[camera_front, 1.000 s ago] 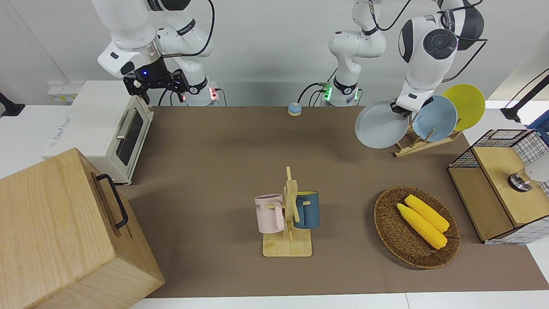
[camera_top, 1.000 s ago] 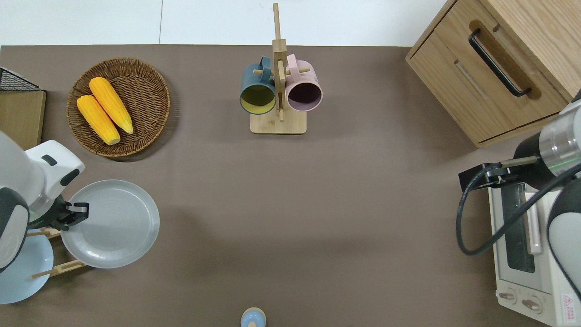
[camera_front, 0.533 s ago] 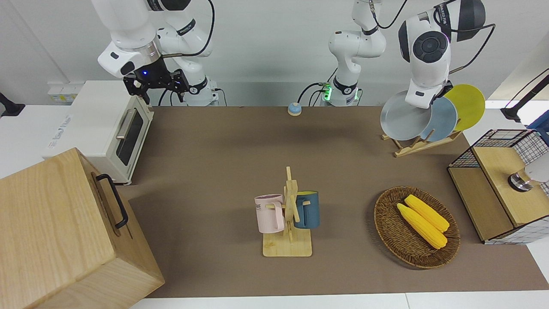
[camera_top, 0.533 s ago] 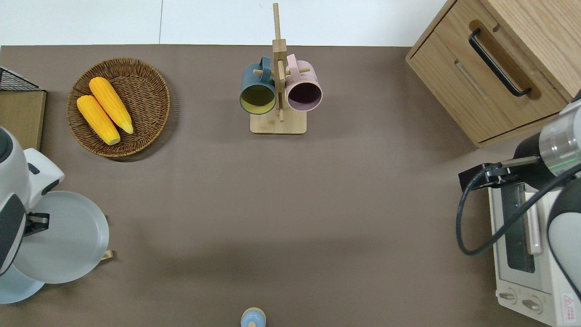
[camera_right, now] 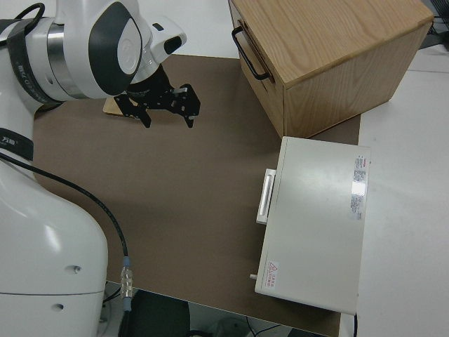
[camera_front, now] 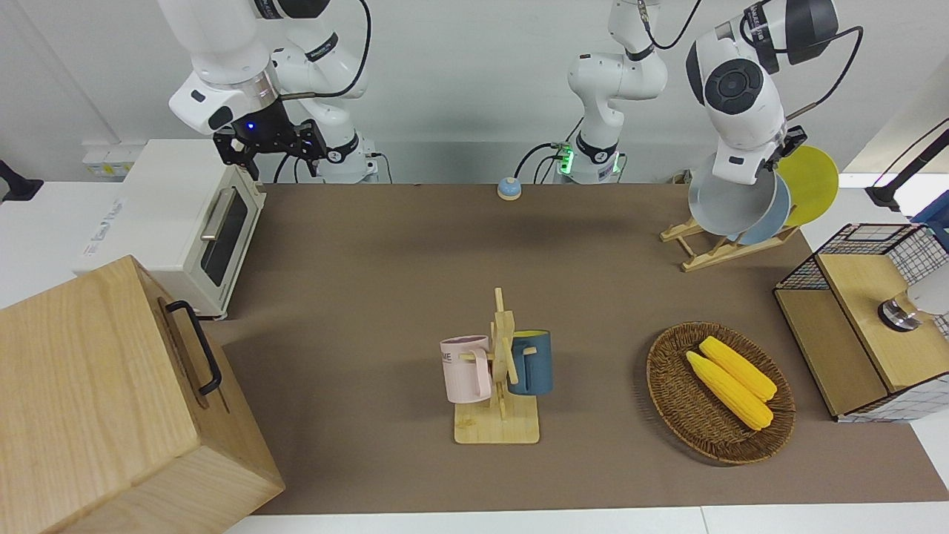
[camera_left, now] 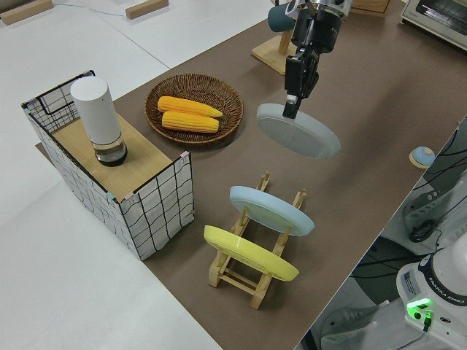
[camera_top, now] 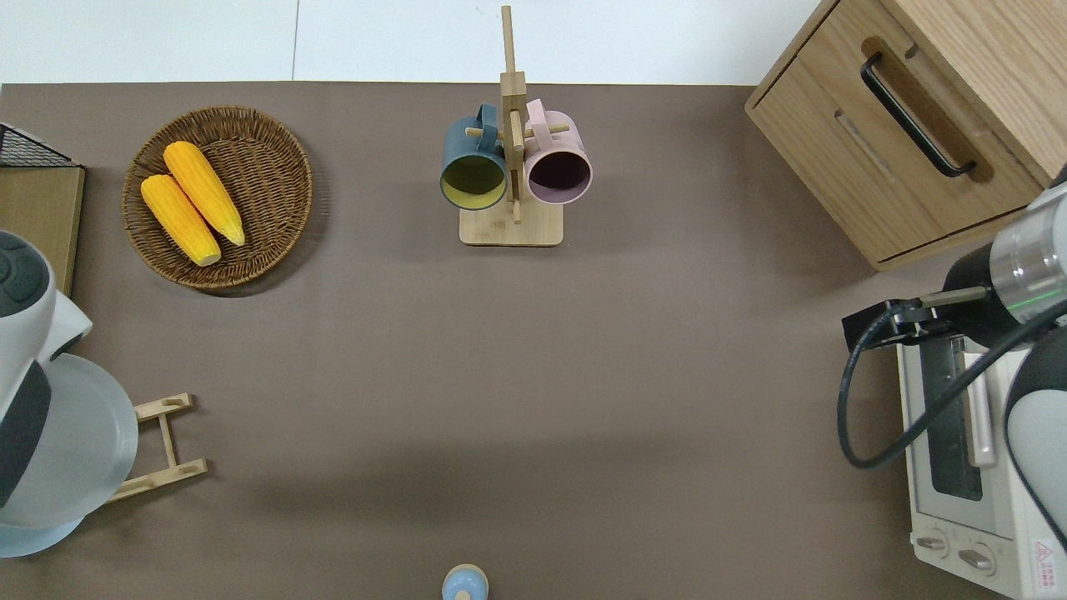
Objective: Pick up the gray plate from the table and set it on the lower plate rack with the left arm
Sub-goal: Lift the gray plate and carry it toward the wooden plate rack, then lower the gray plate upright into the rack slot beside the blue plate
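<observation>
Gray plate in my left pincer

My left gripper (camera_left: 292, 111) clamps the plain, shallow-rimmed gray plate (camera_left: 298, 131) by its edge, tilted above the rack (camera_left: 248, 264); my arm (camera_top: 25, 350) hides part overhead.

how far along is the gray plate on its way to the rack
Done: the gray plate is off the table, clamped at its rim by the left gripper. In hand: it hangs tilted in the air over the lower plate rack, where the light blue plate and yellow plate already stand. Left: seat it between the pegs of a free slot and let go. The right arm is parked.
</observation>
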Tool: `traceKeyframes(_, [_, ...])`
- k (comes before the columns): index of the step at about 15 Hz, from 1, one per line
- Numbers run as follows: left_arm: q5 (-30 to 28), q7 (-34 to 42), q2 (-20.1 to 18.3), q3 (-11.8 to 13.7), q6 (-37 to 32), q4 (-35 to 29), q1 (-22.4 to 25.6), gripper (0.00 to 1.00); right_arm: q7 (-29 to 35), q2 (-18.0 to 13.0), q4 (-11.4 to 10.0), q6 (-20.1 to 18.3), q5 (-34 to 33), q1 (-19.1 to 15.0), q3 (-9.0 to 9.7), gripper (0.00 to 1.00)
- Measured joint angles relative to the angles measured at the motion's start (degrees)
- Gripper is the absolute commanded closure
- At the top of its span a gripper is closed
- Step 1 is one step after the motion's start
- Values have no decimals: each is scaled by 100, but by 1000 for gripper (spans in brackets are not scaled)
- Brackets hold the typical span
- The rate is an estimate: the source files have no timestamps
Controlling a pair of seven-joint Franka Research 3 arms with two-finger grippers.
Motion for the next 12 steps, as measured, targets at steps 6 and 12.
traceKeyframes(6, [202,-344,46,-9,-50,-180,-3,1000,0,0,0,0,0,0,0,17])
traceKeyframes(12, [344,-984,168,-57,-30,-561,-20,1000,0,0,0,0,0,0,0,17])
